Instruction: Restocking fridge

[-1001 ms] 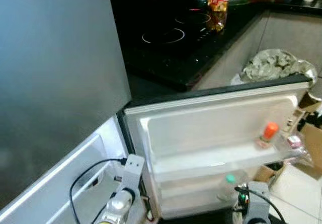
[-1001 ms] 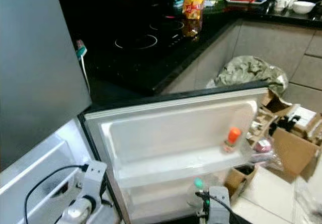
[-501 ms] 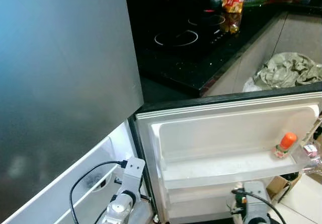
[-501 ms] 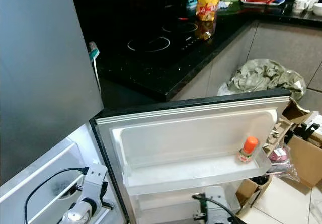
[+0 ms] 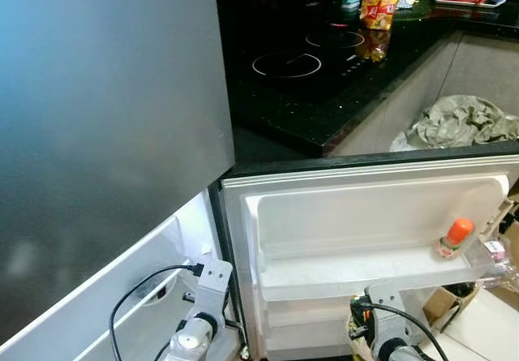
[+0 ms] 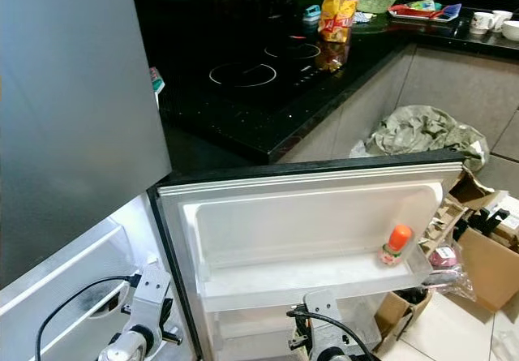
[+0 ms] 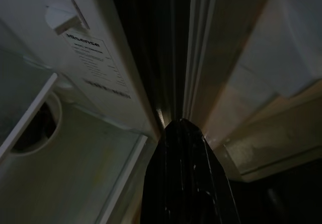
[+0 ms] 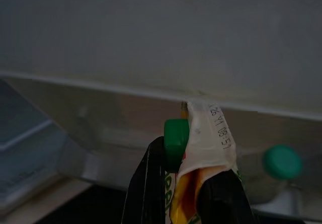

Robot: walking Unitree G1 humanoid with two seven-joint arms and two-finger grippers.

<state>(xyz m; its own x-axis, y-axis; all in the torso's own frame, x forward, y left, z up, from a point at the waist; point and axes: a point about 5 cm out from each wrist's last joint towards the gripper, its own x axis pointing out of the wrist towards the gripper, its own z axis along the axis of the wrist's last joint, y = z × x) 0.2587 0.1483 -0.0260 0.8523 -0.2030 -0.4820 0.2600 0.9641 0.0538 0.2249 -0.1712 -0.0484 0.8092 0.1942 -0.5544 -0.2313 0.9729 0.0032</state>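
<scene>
The fridge's lower door point(image 6: 308, 215) stands open. An orange-capped bottle point(image 5: 454, 237) stands at the right end of its white door shelf point(image 5: 340, 268). My right arm point(image 5: 381, 337) is low, under that shelf. In the right wrist view my right gripper point(image 8: 186, 158) is shut on a yellow pouch with a green cap point(image 8: 201, 138), held just below the shelf's edge. Beside the pouch is a green-capped bottle point(image 8: 283, 161). My left arm point(image 5: 199, 320) is by the hinge side. My left gripper point(image 7: 182, 128) is shut and points into the dark gap between fridge body and door.
The grey upper fridge door point(image 5: 105, 134) is closed at the left. Behind the open door runs a black cooktop counter point(image 5: 308, 69) with a yellow snack bag point(image 5: 379, 0). A crumpled grey-green bag point(image 5: 458, 122) and cardboard boxes point(image 6: 486, 255) crowd the floor at the right.
The camera has shifted, moving the scene rightward. My right arm has moved left along the underside of the door shelf. The green-capped bottle on the lower shelf has left the eye views.
</scene>
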